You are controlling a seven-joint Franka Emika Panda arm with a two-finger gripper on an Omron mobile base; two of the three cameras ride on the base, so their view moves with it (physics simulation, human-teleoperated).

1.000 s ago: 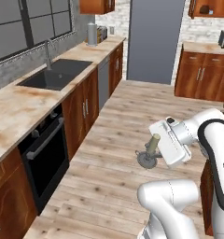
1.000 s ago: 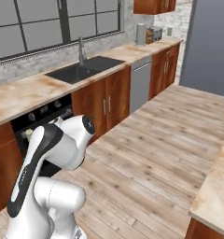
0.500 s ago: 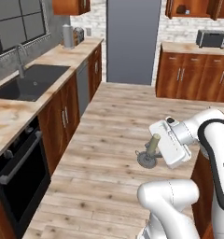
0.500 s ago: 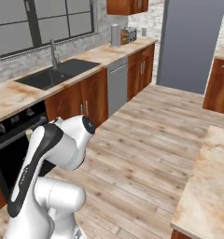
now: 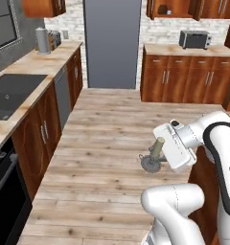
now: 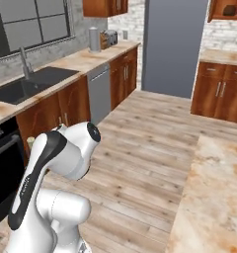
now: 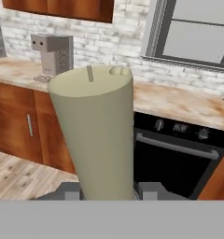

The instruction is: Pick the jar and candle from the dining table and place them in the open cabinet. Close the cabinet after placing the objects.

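Observation:
My gripper [image 5: 158, 151] is shut on the candle [image 5: 157, 146], a short beige-olive stick on a round dark-grey dish holder [image 5: 152, 164], carried upright above the floor. In the hand view the candle [image 7: 96, 135] stands large between the fingertips [image 7: 150, 191]. The open cabinet [image 5: 170, 14] hangs high on the far wall, to the right of the grey door, also seen as the cabinet [image 6: 228, 15]. A small dark round thing [image 6: 230, 9] sits on its shelf, possibly the jar, too small to be sure. The dining table [image 6: 214, 197] runs along my right.
A grey door [image 5: 112, 43] stands ahead. A counter with a black sink [image 5: 9, 91] and an oven [image 5: 6, 201] lines the left. A microwave [image 5: 196, 39] sits on the far right counter. Wood floor [image 5: 107, 129] stretches open ahead.
The whole picture has swung: the base has turned, so the sink counter slid left and the grey door and far cabinets came toward the middle. Arm and candle keep their pose.

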